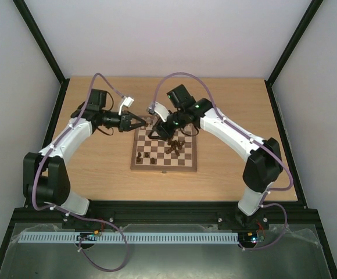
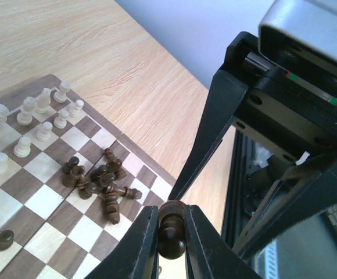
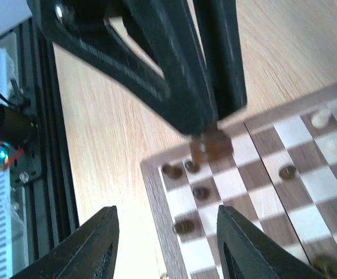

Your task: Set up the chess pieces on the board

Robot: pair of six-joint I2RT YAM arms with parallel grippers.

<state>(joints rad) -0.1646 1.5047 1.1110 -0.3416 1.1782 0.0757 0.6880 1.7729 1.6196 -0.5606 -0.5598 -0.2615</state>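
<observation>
The board [image 1: 189, 165] lies mid-table. My left gripper [image 1: 146, 122] hovers over its far left corner, shut on a dark brown chess piece [image 2: 171, 229] held between both fingers. The same piece [image 3: 211, 145] shows in the right wrist view, in front of the board's edge. Several dark pieces [image 2: 99, 183] lie toppled in a pile on the board [image 2: 17, 203], and one stands apart [image 2: 3, 239]. Cream pieces [image 2: 32, 116] stand in rows along one side. My right gripper [image 3: 165, 244] is open and empty above the board's edge [image 3: 157, 197], near several standing dark pieces [image 3: 201, 192].
Bare wooden table [image 1: 99, 163] surrounds the board. A black frame rail [image 1: 168, 204] runs along the near edge, and grey walls enclose the sides. The two grippers are close together over the board's far left part.
</observation>
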